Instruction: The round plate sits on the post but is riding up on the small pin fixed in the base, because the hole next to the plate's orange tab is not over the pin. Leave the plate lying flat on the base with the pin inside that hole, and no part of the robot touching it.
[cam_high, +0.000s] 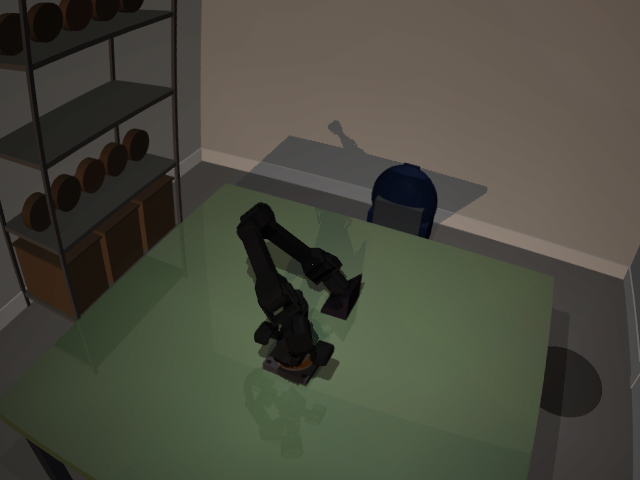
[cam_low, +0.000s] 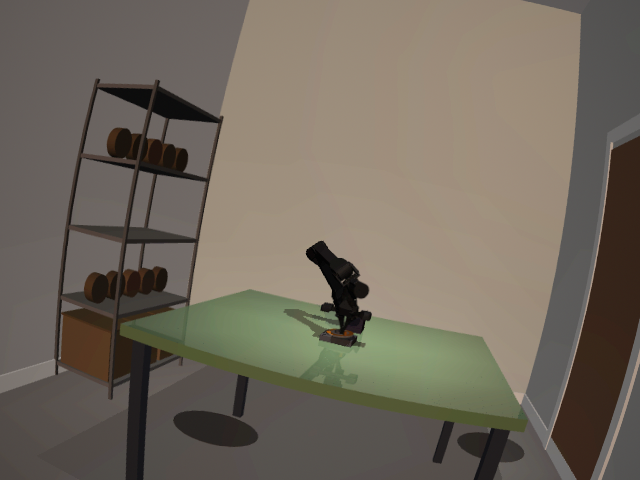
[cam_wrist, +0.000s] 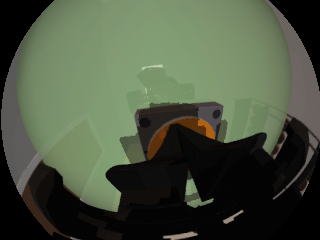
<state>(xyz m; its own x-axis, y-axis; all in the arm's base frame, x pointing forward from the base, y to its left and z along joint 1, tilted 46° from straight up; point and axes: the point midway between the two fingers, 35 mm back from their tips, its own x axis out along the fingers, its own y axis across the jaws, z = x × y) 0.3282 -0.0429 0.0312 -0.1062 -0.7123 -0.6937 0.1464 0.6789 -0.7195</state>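
Note:
The orange round plate (cam_high: 301, 365) (cam_low: 347, 334) (cam_wrist: 159, 142) lies over the dark square base (cam_high: 306, 379) (cam_low: 338, 341) (cam_wrist: 170, 110). Much of it is hidden by the fingers. A brighter orange patch (cam_wrist: 202, 122) at its edge in the wrist view may be the tab. The post, the pin and the hole by the tab cannot be made out, and I cannot tell whether the plate lies flat. My gripper (cam_high: 292, 362) (cam_low: 341, 330) (cam_wrist: 174, 127) is shut with nothing between its fingers. Its tips are low over the plate; whether they touch it is unclear.
The arm's dark purple foot (cam_high: 341, 304) (cam_low: 356, 324) stands on the green table (cam_high: 439, 335) (cam_low: 413, 361) behind the base. A shelf rack (cam_high: 77, 113) (cam_low: 160, 235) stands beyond the table's left edge, and a blue chair (cam_high: 404, 186) behind its far edge.

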